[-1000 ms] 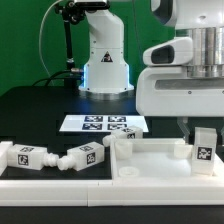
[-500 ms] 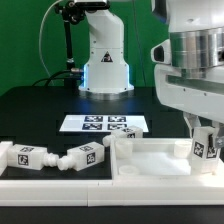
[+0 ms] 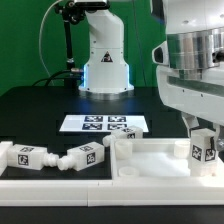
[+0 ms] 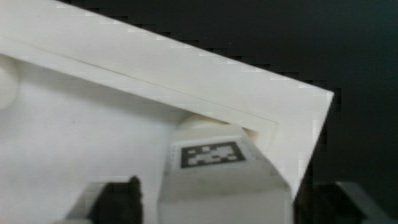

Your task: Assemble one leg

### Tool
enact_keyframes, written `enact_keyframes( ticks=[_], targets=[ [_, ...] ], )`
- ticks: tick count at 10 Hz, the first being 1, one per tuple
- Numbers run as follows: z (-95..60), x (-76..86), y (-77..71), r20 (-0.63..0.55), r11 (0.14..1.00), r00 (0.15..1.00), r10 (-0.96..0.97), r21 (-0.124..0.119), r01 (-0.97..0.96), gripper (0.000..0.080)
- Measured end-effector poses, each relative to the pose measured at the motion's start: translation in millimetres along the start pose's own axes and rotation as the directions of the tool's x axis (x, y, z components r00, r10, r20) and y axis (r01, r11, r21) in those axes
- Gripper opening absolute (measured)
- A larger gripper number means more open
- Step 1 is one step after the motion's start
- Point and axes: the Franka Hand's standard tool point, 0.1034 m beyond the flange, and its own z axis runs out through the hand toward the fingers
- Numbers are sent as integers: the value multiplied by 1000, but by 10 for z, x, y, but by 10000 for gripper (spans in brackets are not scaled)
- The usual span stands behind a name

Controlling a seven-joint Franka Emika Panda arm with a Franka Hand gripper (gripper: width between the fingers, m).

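One leg is standing upright at the corner of the white tabletop panel that lies toward the exterior view's right. In the wrist view the same leg is seen standing just inside that corner, between the two dark fingers of the gripper. The fingers are set with gaps on either side of the leg's body, and in the exterior view the gripper is reaching down to the leg from above, so the leg is judged to be merely straddled rather than clasped.

As a judgement of progress, the picking up and carrying of this leg are done, and the leg is being seated at its corner. Whether it is already fastened in the panel cannot be told, because the joint at its foot is being hidden by the panel's raised rim. What is left is likely the final fixing, then letting go and lifting clear.

Other loose legs are lying on their sides near the exterior view's left edge, beside the panel and untouched. The marker board is lying flat on the black table behind the panel, well apart from the work.
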Motion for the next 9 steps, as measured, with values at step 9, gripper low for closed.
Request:
enact_keyframes(
  ticks=[9],
  targets=[
    [33,37,-1,-2,465,466,-885,-66,883,648]
  ],
)
